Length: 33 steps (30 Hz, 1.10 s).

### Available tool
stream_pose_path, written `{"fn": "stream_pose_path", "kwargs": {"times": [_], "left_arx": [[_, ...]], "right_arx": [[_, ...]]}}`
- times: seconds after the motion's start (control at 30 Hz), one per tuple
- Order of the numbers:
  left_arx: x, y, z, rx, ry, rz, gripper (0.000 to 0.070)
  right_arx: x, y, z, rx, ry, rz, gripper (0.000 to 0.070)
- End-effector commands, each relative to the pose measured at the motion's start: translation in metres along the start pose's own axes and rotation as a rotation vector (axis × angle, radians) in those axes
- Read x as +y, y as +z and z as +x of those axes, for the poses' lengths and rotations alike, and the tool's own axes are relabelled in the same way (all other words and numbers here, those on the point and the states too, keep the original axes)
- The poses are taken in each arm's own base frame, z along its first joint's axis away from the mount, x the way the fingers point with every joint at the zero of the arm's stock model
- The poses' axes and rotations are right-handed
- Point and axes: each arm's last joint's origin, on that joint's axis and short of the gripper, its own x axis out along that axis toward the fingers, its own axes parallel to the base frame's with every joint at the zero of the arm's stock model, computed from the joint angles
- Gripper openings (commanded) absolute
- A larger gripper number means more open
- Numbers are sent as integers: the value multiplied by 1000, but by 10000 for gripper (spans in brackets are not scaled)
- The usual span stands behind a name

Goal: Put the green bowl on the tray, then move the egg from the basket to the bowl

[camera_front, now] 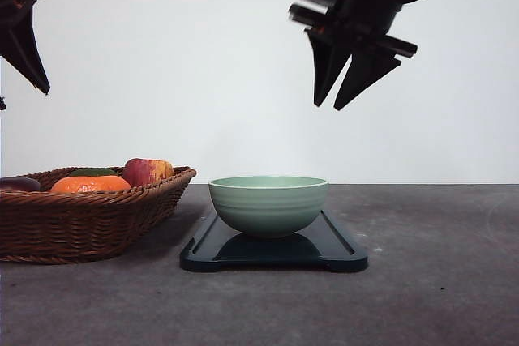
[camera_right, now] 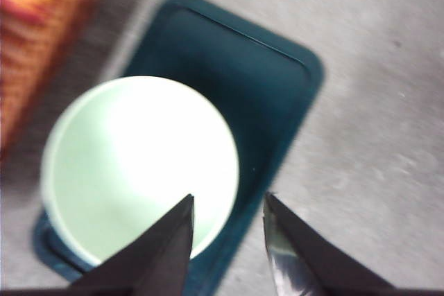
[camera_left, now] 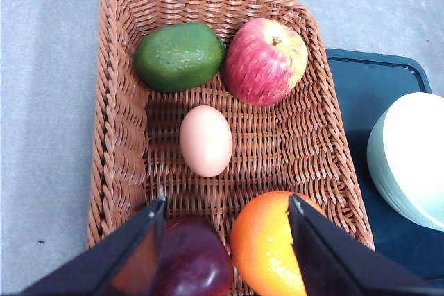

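Front view: the green bowl (camera_front: 268, 204) sits upright on the tray (camera_front: 340, 250), ready to receive the egg (camera_left: 206, 141) lying mid-basket (camera_left: 118, 136). The left end effector (camera_left: 227, 221) hangs spread and empty above the egg, apparently lining up a grasp. The right end effector (camera_front: 339, 87), parted and empty, is raised clear above the bowl.

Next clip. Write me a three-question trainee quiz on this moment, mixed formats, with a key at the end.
1. True or false: the green bowl already sits on the tray.
2. Which item lies in the middle of the basket, ahead of the left gripper? A) egg B) avocado C) orange
3. Fill in: the right gripper is raised above the bowl, its jaws ____.

Key: 1 true; 2 A; 3 open.
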Motion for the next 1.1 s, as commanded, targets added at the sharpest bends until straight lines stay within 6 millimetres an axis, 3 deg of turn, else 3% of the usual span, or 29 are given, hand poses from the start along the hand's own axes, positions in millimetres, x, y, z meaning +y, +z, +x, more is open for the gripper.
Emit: {"fn": "stream_pose_path", "kwargs": {"times": [0.0,0.43,0.6,0.8,0.97,1.07], "left_arx": [[-2,5,0,-15,-11,11,350],[-2,5,0,-15,-12,6,350],[-3,4,0,4,-15,3,350],[-14,4,3,56,-56,26,352],[-28,21,11,102,-26,66,435],[-34,33,23,151,5,85,432]], "right_arx": [[3,-11,-7,-49,14,-12,195],[3,-121,-52,-245,22,-56,195],[3,-155,-68,-293,19,-68,195],[4,-164,-82,-354,7,-79,195],[4,-164,-81,-354,5,-94,195],[4,-164,-81,-353,5,-98,195]]}}
